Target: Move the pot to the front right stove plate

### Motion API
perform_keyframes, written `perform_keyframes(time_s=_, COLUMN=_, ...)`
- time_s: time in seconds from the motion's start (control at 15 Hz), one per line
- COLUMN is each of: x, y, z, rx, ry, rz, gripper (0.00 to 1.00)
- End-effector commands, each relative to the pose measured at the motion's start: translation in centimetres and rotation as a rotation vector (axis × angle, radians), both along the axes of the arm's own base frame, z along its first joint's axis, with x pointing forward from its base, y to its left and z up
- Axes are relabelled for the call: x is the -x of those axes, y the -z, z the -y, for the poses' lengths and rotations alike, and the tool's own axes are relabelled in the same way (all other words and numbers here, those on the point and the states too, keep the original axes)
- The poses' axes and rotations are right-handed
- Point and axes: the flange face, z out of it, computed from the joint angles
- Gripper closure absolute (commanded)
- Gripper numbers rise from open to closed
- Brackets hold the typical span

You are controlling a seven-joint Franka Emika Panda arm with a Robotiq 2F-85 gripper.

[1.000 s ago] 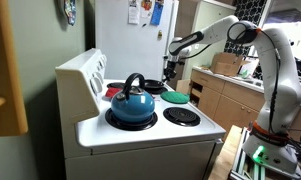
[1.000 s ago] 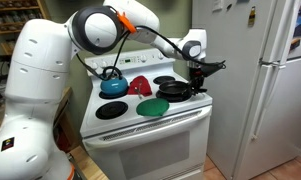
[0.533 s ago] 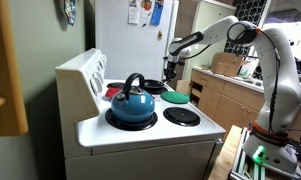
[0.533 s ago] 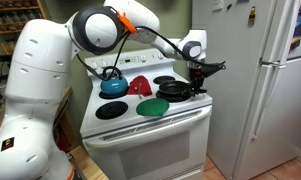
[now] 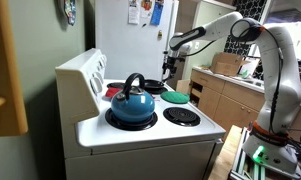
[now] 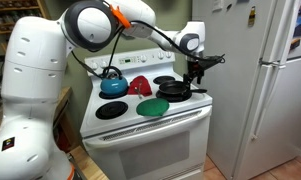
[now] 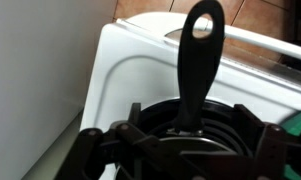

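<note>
The gripper [image 6: 196, 78] hangs over the back right part of the stove [image 6: 142, 127], its fingers spread apart and grasping nothing. In the wrist view a black pan [image 7: 190, 125] lies right beneath them, its long handle [image 7: 198, 50] pointing away toward the stove's edge. The flat green pad [image 6: 152, 106] sits in the front row, just in front of the pan and beside a bare burner [image 6: 110, 110], well clear of the gripper. A red item [image 6: 140, 85] and a blue kettle [image 6: 113, 85] stand farther back.
</note>
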Motion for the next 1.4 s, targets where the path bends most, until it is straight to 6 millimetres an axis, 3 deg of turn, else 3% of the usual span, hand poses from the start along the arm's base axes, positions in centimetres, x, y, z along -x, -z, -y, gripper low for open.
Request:
perform_keyframes(time_s=0.0, x=1.8, y=-3.6, z=-0.1, rx=-0.073, ry=0.182, rz=0.011, gripper=0.0)
perform_keyframes(time_s=0.2, x=3.4, y=-6.1, z=0.9, rx=-0.056, ry=0.353, rz=0.017, gripper=0.0)
perform_keyframes(time_s=0.27, x=1.6, y=-5.2, z=0.4, rx=-0.058, ry=0.26, rz=0.024, gripper=0.0)
perform_keyframes(time_s=0.4, x=2.3, y=-6.6, z=1.0, rx=-0.06, ry=0.319, rz=0.037, gripper=0.0)
perform_keyframes(time_s=0.67, x=2.7, y=-6.8, z=1.5, rx=-0.093, ry=0.365, rz=0.021, gripper=0.0)
perform_keyframes(time_s=1.0, x=4.0, y=-8.6, z=3.6, rx=-0.115, ry=0.626, rz=-0.078, gripper=0.0)
perform_keyframes(time_s=1.13, x=4.6, y=-8.4, z=4.4, rx=-0.107, ry=0.709, rz=-0.154, gripper=0.0)
perform_keyframes(time_s=1.33, x=6.2, y=-6.5, z=4.6, rx=-0.144, ry=0.773, rz=-0.316, gripper=0.0)
